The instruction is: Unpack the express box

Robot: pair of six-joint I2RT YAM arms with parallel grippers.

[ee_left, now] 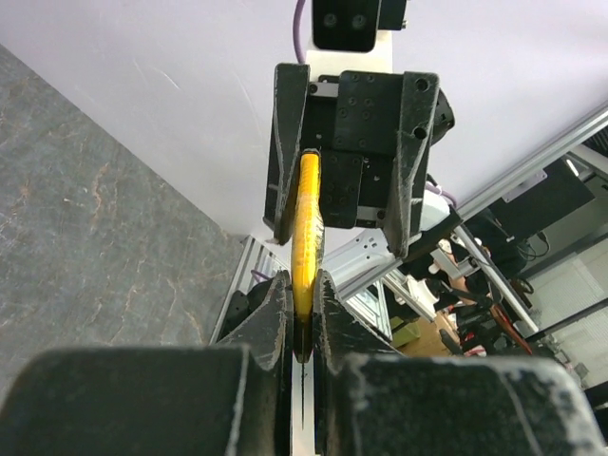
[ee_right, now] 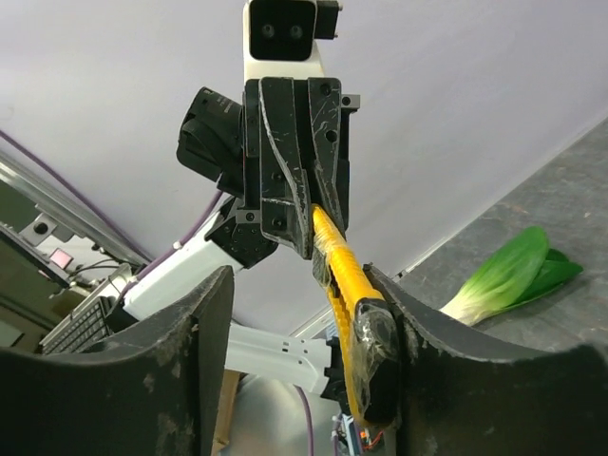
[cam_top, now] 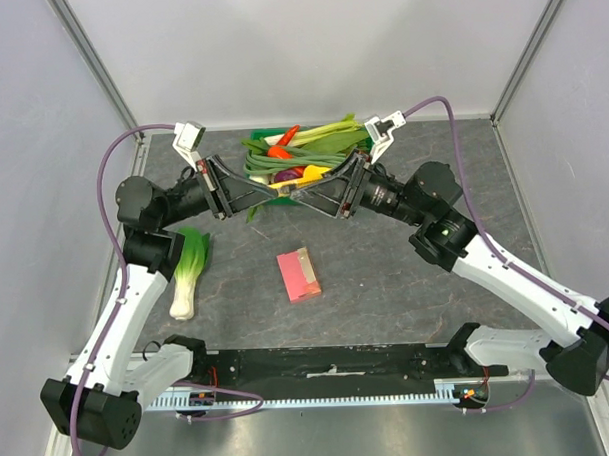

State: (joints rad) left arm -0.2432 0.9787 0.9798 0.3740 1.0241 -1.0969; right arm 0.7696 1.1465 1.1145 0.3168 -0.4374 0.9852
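**Both grippers at a yellow cutter, box lies alone**

Left gripper [ee_left: 302, 306] is clamped tight on one end of the yellow cutter [ee_left: 306, 223], which is held in the air over the table [cam_top: 407, 284]. Right gripper [ee_right: 302, 280] faces it with jaws spread wide. The cutter's black end sits right by the inner face of one finger [ee_right: 446, 370], and the other finger is clear of it (no grip). Express box [cam_top: 299, 275] lies flat on the table on the near side of the grippers, well apart from both. Green crate [cam_top: 264, 136] of vegetables sits behind them. Bok choy [cam_top: 191, 264] lies left of the box.
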